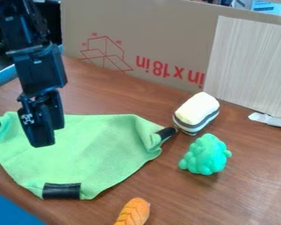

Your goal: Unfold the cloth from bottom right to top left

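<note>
Orange toy [133, 212] nearest; tool [43, 141] points down over cloth [96, 151].

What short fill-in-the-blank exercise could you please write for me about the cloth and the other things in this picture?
1. The cloth on the table is coloured ____.
2. In the picture, the gripper is over the ____ half of the cloth.
3. The orange toy reaches the ____ edge of the picture.
4. The print on the cardboard is coloured ____.

Missing words: green; left; bottom; red.
</note>
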Robot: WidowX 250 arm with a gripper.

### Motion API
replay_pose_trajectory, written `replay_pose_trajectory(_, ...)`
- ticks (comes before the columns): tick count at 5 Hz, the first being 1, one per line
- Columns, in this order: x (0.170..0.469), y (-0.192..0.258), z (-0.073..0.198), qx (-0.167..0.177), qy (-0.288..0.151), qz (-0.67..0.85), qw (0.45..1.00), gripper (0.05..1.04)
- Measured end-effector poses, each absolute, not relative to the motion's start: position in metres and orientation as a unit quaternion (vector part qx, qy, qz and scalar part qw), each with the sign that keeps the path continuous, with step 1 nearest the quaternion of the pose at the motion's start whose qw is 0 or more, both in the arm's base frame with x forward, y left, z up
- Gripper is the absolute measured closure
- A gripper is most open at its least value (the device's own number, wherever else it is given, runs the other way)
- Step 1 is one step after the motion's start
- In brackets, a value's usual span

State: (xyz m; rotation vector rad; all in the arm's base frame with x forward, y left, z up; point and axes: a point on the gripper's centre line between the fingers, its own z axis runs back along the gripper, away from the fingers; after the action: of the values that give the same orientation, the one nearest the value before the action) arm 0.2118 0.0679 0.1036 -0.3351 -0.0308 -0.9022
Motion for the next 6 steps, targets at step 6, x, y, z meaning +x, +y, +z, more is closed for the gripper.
replay_pose_trajectory(6, 0.196, 0.033, 0.075, -0.014, -0.082, -0.478, 0.874, 0.083)
